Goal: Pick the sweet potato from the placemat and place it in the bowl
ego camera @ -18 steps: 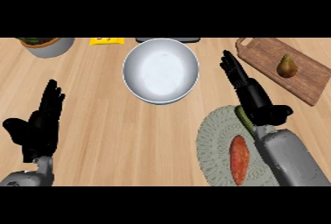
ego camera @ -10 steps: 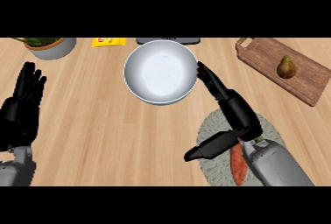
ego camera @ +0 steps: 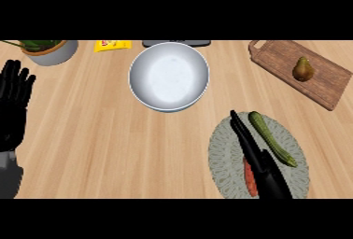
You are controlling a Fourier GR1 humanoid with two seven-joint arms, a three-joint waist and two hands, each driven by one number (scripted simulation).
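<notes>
Shows the sweet potato [ego camera: 249, 181] on the placemat [ego camera: 224, 154], partly hidden by the right hand [ego camera: 260, 163], fingers straight, gripping nothing. Shows the bowl [ego camera: 169, 77] well apart, the left hand [ego camera: 14, 109] open at the left edge.

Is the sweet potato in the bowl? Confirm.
No, the sweet potato lies on the placemat, partly hidden by the right hand; the bowl holds nothing.

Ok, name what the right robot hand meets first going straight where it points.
Likely the bowl's right rim; only bare counter lies before the right robot hand, though it may just miss.
</notes>
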